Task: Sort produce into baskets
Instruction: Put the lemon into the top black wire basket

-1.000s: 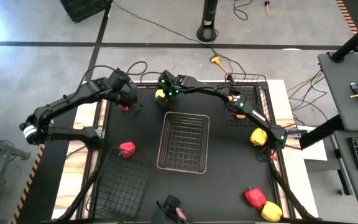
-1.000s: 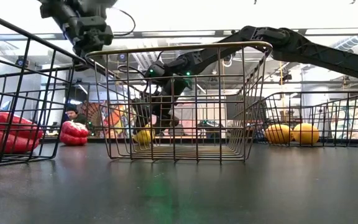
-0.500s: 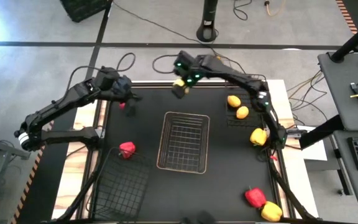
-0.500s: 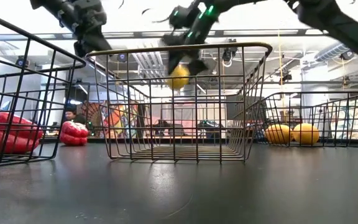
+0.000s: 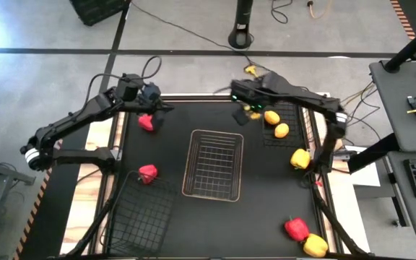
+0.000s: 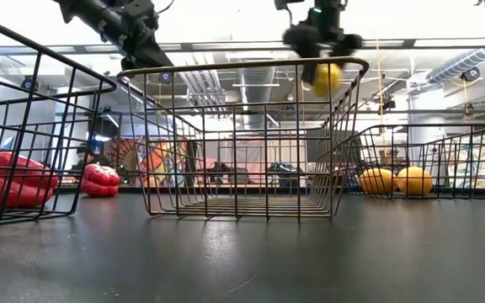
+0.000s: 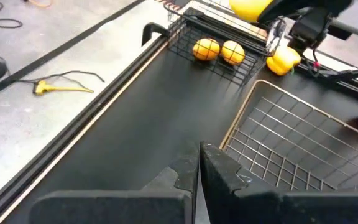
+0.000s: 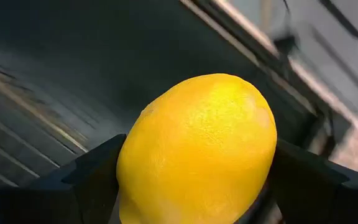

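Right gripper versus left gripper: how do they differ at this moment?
The right gripper is closed on a yellow lemon, its fingers held wide by the fruit; the left gripper is shut and holds nothing. In the high view the right gripper is in the air beside the black basket with two lemons, while the left gripper is by a red bell pepper. Both are raised off the table.

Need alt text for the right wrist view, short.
A yellow lemon fills most of the picture, clamped between the right hand's two dark fingers. Behind it lies the blurred black table.
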